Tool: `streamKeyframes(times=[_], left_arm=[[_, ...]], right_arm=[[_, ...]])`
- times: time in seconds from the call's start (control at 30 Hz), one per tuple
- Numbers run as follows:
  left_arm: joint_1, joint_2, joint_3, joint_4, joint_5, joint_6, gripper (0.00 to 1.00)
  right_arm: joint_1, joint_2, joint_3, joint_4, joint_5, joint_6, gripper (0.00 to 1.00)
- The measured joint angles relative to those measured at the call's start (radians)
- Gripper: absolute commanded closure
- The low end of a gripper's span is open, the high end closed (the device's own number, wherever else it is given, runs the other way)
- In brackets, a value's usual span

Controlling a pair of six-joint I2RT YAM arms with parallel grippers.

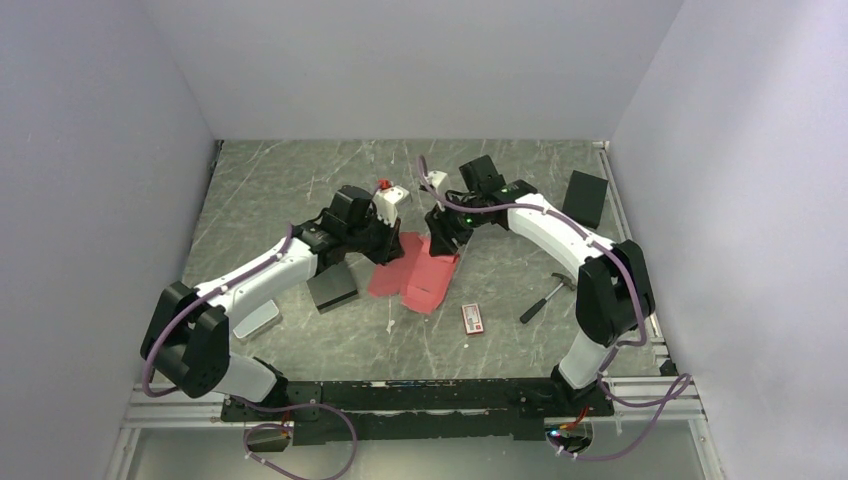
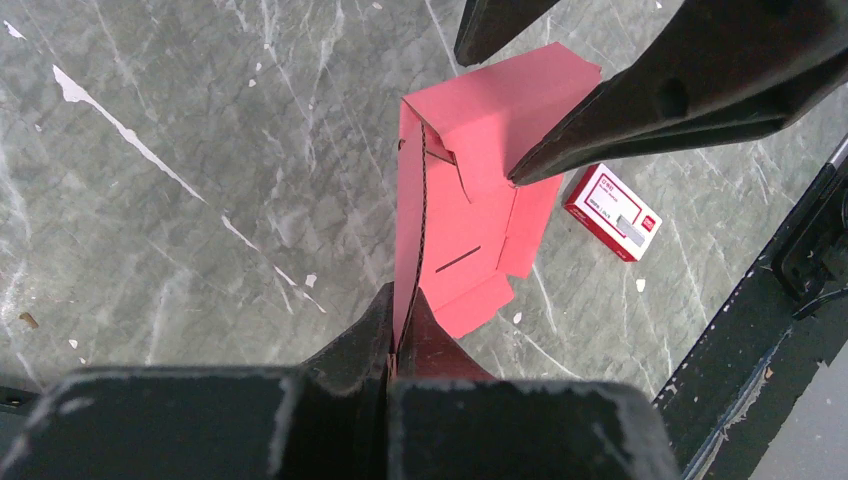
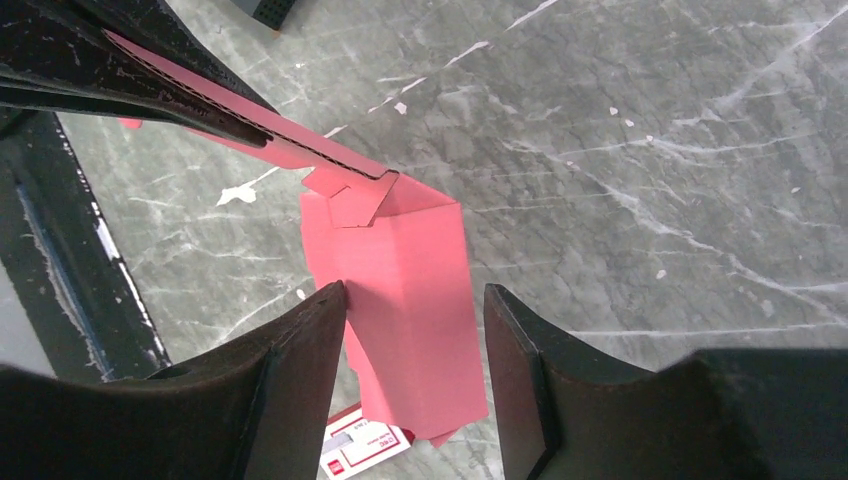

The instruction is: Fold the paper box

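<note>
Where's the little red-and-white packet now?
Top view, near centre: the packet lies just on the near side of the paper box, left of the hammer.

Grey marbled table [image 1: 280, 190]: printed packet [image 1: 472, 318], hammer [image 1: 545, 297], black box [image 1: 585, 198], dark block [image 1: 332, 288].

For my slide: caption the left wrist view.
Left gripper pinching the pink paper box's edge, open right gripper straddling its upper panel.

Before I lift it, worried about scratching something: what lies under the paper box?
Only grey table shows around the paper box; whatever is beneath it is covered. The printed packet lies beside it, apart.
</note>
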State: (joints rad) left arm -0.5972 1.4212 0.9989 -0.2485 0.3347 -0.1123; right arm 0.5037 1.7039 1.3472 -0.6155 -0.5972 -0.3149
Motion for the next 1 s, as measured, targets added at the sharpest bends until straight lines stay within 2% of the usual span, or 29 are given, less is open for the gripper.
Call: streamKeyframes(times=[0.3,0.37,0.47,0.63,0.7,0.83,1.0], left_arm=[[0.000,0.001,0.000,0.000,0.010,-0.014,1.00],[0.000,0.001,0.000,0.000,0.016,-0.017,1.00],[0.000,0.002,0.000,0.000,0.023,-0.025,1.00],[0.000,0.003,0.000,0.003,0.032,-0.032,1.00],[0.000,0.003,0.000,0.003,0.034,-0.035,1.00],[0.000,0.004,0.000,0.004,0.034,-0.043,1.00],[0.000,0.011,0.000,0.006,0.033,-0.065,1.00]], right_arm=[[0.058,-0.027,-0.047,0.041,0.117,-0.032,0.44],[0.069,-0.033,-0.054,0.047,0.139,-0.039,0.46],[0.080,-0.040,-0.068,0.066,0.175,-0.045,0.55],[0.083,-0.047,-0.082,0.087,0.207,-0.055,0.61],[0.084,-0.048,-0.083,0.094,0.213,-0.057,0.59],[0.086,-0.049,-0.085,0.096,0.220,-0.056,0.48],[0.085,-0.051,-0.086,0.094,0.221,-0.055,0.44]])
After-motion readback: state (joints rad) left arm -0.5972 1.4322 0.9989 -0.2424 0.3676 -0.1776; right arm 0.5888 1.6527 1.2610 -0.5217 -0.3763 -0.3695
